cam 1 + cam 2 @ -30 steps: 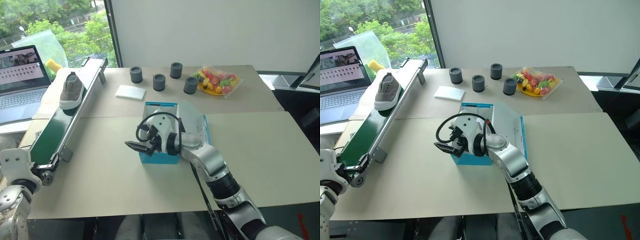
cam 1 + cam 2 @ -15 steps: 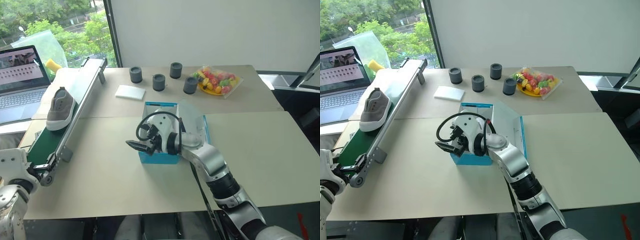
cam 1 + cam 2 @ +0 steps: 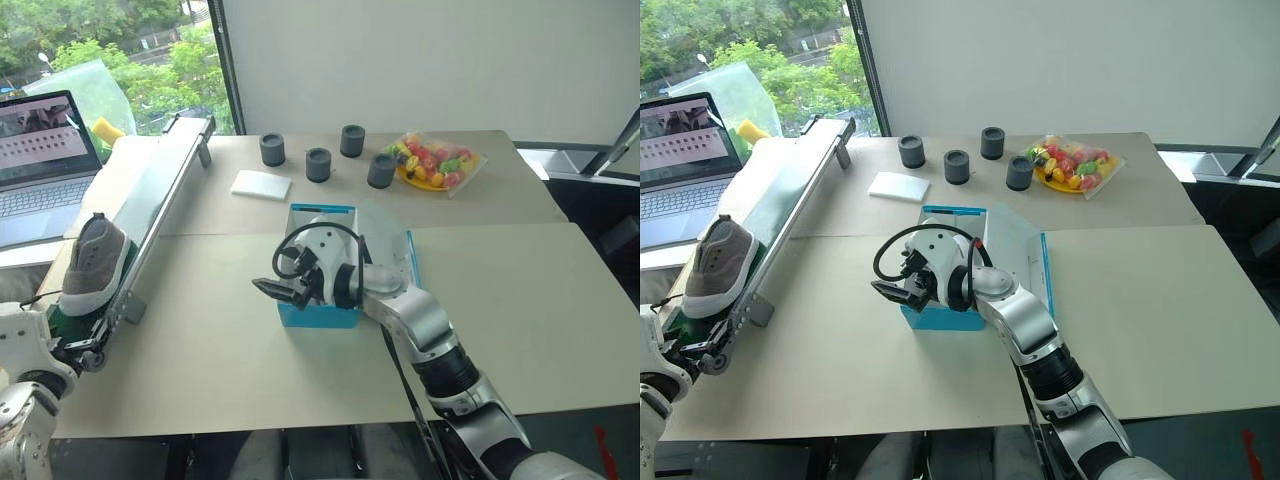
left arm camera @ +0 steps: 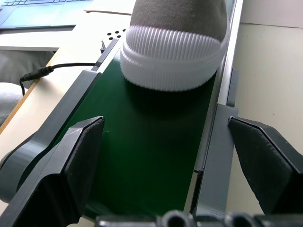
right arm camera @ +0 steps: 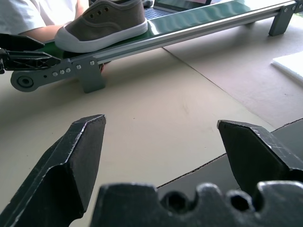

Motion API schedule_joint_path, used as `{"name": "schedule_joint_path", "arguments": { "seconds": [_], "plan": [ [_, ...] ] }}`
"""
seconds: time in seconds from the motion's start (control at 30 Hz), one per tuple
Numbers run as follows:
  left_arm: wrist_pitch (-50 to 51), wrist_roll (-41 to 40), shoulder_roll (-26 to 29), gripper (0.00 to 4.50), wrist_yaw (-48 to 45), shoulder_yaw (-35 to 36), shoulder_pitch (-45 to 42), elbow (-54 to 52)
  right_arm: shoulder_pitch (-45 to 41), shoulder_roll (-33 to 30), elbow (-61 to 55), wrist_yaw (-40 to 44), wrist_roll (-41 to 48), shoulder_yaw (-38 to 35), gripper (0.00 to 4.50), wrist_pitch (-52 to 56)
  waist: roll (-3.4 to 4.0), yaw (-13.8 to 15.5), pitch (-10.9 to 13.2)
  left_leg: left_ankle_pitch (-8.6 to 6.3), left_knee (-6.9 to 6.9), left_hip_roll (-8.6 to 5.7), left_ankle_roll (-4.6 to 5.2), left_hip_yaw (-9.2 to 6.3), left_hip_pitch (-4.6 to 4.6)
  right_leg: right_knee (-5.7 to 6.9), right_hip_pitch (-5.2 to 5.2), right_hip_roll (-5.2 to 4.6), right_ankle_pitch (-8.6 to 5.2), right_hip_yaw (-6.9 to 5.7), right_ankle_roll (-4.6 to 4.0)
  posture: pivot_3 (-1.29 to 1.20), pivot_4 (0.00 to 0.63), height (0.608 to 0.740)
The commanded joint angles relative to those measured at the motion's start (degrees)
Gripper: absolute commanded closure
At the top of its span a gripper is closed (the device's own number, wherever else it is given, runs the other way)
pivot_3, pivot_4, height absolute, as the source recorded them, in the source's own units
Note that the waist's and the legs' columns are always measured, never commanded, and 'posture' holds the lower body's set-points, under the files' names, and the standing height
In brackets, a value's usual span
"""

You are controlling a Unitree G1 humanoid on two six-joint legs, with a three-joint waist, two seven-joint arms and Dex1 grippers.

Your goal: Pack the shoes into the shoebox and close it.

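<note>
One shoe [image 3: 92, 263] lies lengthwise on the belt [image 3: 150, 200], toe toward the wide-open left hand [image 4: 165, 165].

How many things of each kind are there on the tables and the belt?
Grey sneaker on the conveyor belt: 1
Blue shoebox: 1
Dark grey cups: 4
White pad: 1
Bag of colourful toys: 1
Laptop: 1
Total: 9

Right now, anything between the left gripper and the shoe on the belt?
Nothing. In the left wrist view, only bare green conveyor belt separates the open left gripper from the shoe, whose ribbed white toe faces the fingers.
</note>
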Motion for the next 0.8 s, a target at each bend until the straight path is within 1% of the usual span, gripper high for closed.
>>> {"name": "schedule_joint_path", "arguments": {
  "seconds": [0.03,0.33,0.37,0.4,0.43,0.53,0.6,0.8],
  "plan": [
    [-1.2,-0.2,0.4,0.00,0.4,1.5,0.2,0.6,-0.9,0.6,-2.3,-0.2,0.5,-1.1,0.06,0.0,0.00,0.0,0.0,0.00,0.00,0.00,0.00,0.00,0.00,0.00,0.00,0.00,0.00,0.00,0.00,0.00,0.150,0.736],
    [-2.2,-0.3,0.1,0.00,1.6,1.3,-0.3,1.1,-0.8,0.8,-2.3,-0.6,0.5,-1.3,0.06,0.1,0.00,0.0,0.0,0.00,0.00,0.01,0.00,0.00,0.01,0.00,0.01,0.00,0.00,0.00,0.00,0.00,0.150,0.736],
    [-2.4,-0.3,0.1,0.54,1.7,1.2,-0.5,1.1,-0.8,0.8,-2.3,-0.7,0.5,-1.3,0.00,0.1,0.00,0.0,0.0,0.00,0.00,0.01,0.00,0.00,0.01,0.00,0.00,0.00,0.00,0.00,0.00,0.00,0.150,0.736],
    [-2.7,-0.2,0.1,0.74,1.8,1.1,-0.6,1.1,-0.8,0.8,-2.3,-0.8,0.5,-1.3,0.00,0.1,0.00,0.0,0.0,0.00,0.00,0.00,0.00,0.00,0.01,0.00,0.00,0.00,0.00,0.00,0.00,0.00,0.150,0.736],
    [-2.9,-0.1,0.0,1.08,2.0,1.0,-0.8,1.2,-0.8,0.8,-2.2,-0.8,0.5,-1.3,0.00,0.1,0.00,0.0,0.0,0.00,0.00,0.01,0.00,0.00,0.00,0.00,0.00,0.00,0.00,0.00,0.00,0.00,0.150,0.736],
    [-3.2,0.1,0.0,1.74,2.2,0.7,-0.9,1.5,-0.8,0.8,-2.1,-0.9,0.4,-1.4,0.00,0.1,-0.01,0.0,0.0,0.00,0.00,0.01,0.00,0.00,0.00,0.00,0.00,0.00,0.00,0.00,0.00,0.00,0.150,0.736],
    [-3.4,0.4,0.0,1.95,2.3,0.3,-0.8,1.7,-0.8,0.8,-2.0,-0.9,0.4,-1.4,0.00,0.1,-0.01,0.1,0.0,0.00,0.00,0.01,0.00,0.00,0.01,0.00,0.00,0.00,0.00,0.00,0.00,0.00,0.150,0.736],
    [-3.5,0.4,-0.2,1.95,3.0,0.0,-1.0,1.7,-1.0,0.8,-1.8,-0.9,0.4,-1.5,0.00,0.0,-0.03,0.1,0.0,0.00,0.00,0.00,0.00,-0.01,0.01,0.00,0.01,0.00,0.00,-0.01,0.00,0.00,0.150,0.736]
  ]
}}
